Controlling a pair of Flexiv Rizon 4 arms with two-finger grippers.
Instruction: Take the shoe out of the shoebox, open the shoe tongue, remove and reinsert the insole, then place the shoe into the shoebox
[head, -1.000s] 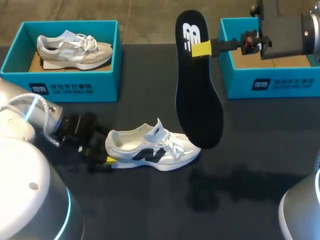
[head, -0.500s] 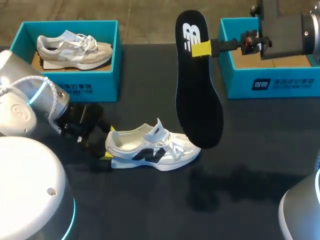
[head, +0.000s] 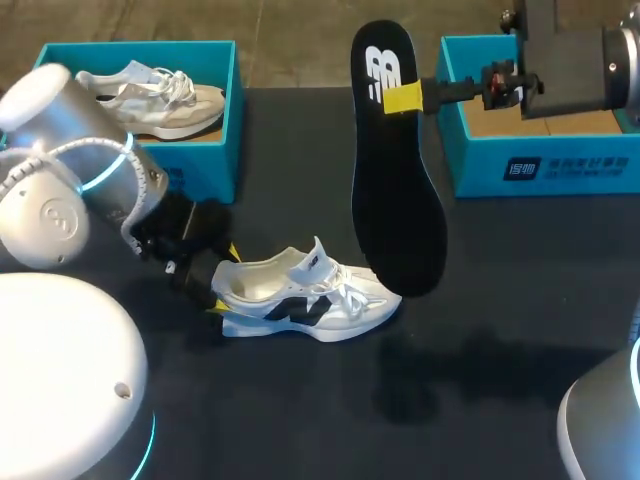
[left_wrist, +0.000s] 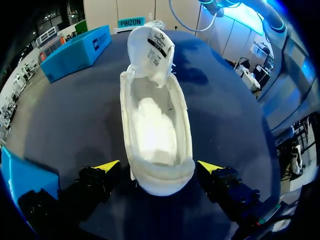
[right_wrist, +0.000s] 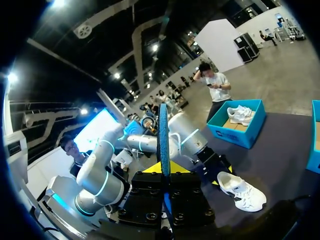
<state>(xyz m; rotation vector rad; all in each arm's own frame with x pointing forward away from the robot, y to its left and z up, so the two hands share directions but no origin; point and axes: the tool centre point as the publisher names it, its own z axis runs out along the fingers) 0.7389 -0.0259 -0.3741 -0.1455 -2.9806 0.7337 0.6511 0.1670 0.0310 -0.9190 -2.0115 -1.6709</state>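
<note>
Head view puts the shoe (head: 305, 295) on its sole near the middle of the tabletop (head: 500, 330), a little toward the left edge, toe pointing right. The tongue (left_wrist: 150, 50) stands pulled up, and the left wrist view shows the inside bare, with no insole in it.

The left claw (head: 224, 282) is spread wide around the heel, one yellow tip on each side, and neither appears to touch it. The right claw (head: 402, 97) is clamped on the insole (head: 395, 170) near its heel end. The insole hangs over the far middle of the tabletop, with its toe end dangling high above the shoe's toe. The right box (head: 540, 160) at the far right corner holds no shoe. The left box (head: 215, 165) at the far left corner holds a beige shoe (head: 150, 95).

I see three main risks:
- **Shoe sliding or twisting:** nothing grips it yet, so a push from the insole could move it, and so could one finger landing first.
- **Insole bending or swinging:** it is pinched at one end only, so it may catch on the collar or laces.
- **Tongue dropping:** it could fall back and block the opening.
</note>
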